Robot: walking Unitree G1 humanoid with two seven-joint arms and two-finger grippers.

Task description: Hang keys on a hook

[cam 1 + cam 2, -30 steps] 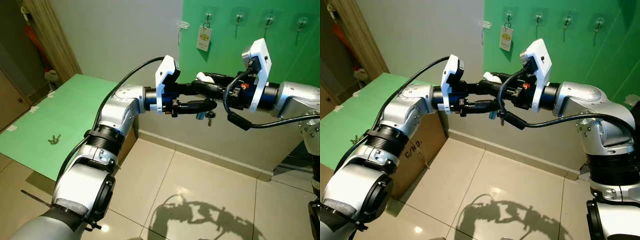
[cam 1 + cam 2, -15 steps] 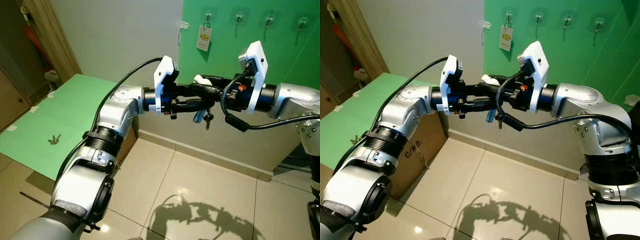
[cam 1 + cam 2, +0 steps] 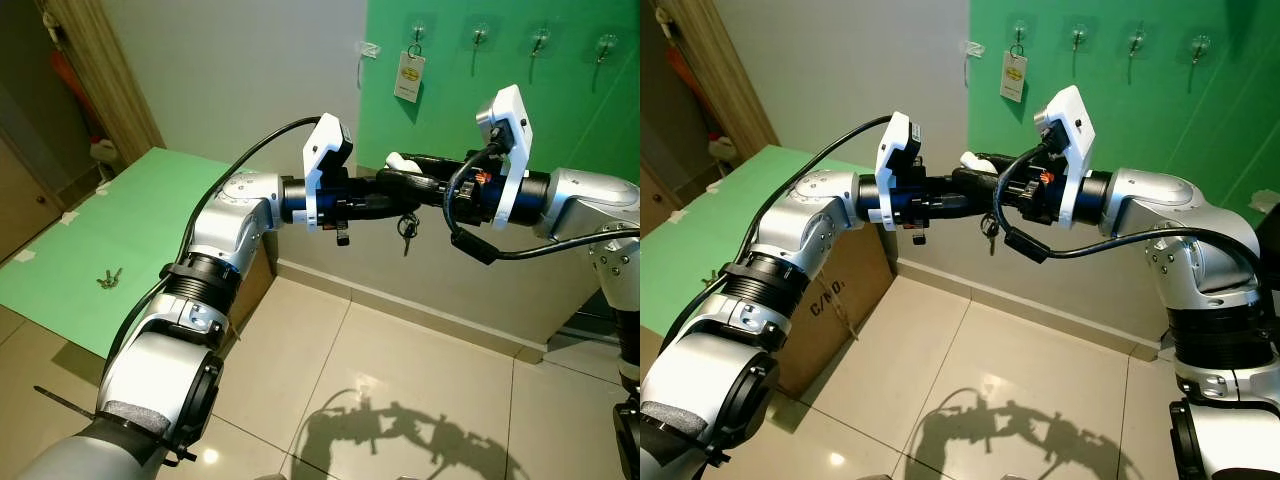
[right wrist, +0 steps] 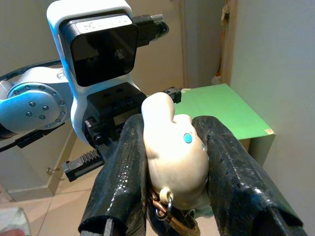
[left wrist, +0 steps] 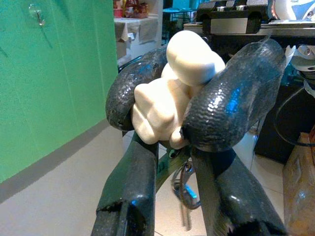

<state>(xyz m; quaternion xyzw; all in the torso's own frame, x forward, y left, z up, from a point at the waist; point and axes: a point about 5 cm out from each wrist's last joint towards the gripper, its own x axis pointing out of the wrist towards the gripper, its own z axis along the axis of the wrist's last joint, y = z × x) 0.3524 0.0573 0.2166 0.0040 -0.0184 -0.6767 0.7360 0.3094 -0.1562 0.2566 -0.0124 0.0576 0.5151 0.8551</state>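
Entry: both arms are raised and meet in mid-air in front of the green wall panel (image 3: 450, 90). The right gripper (image 4: 174, 130) is pinching a cream rounded figurine key fob (image 4: 173, 162) between its two black pads; a brass ring shows under the fob. The small bunch of dark metal keys (image 3: 405, 228) hangs free below it. The left gripper (image 3: 385, 198) is nose to nose with the right; whether it grips anything I cannot tell. Change over the last second: the joined pair has drifted slightly toward the robot's left, and the keys still dangle below it. Judgement: this is a hand-to-hand regrasp rather than hanging, so the task is barely under way; the row of clear wall hooks (image 3: 480, 35) is above and well apart. One hook carries a white paper tag (image 3: 406, 77) with a yellow mark, text too small to read. The cardboard box (image 3: 835, 290) under the green table (image 3: 150, 210) reads "C/NO.". A second bunch of keys (image 3: 108, 279) lies on that table.
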